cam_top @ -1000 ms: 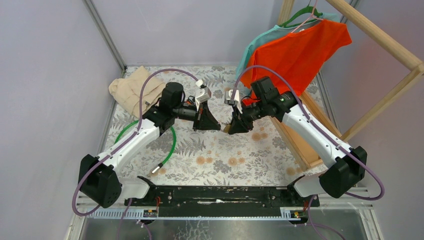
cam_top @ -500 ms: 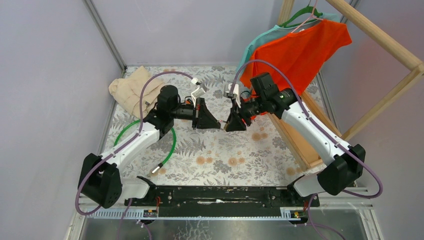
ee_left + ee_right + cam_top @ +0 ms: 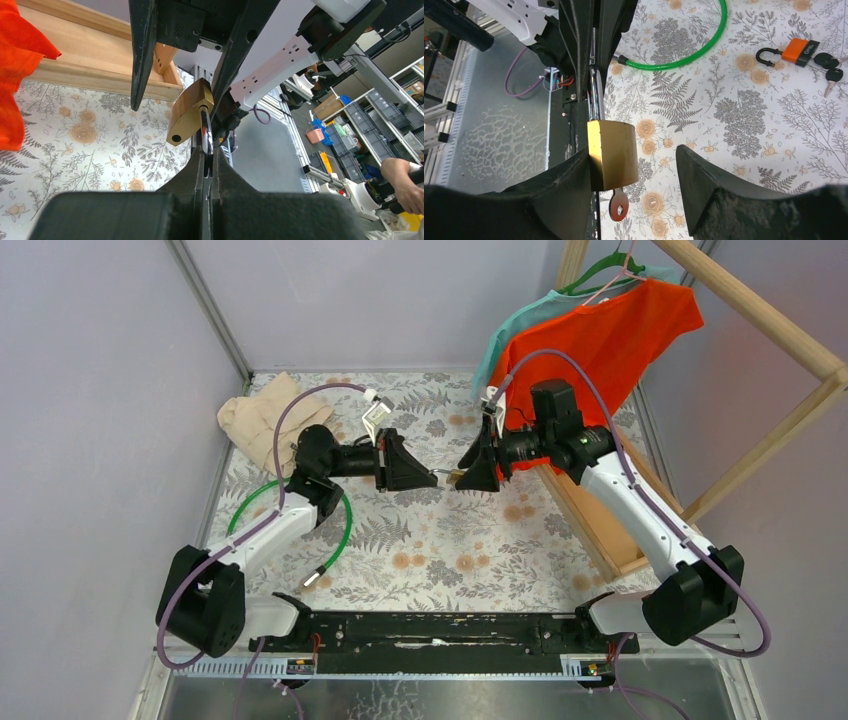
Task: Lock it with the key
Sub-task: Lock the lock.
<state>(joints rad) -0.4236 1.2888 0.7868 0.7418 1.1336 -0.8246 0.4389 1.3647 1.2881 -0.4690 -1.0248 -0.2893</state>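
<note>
Padlock hangs gripped in closed left fingers; key inserted, right fingers open, turn seemingly remaining.

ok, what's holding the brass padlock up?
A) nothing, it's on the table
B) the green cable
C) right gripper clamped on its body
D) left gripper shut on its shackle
D: the left wrist view shows the left gripper shut on the shackle of the brass padlock, while the right wrist view shows the right gripper standing open around the body.
</note>
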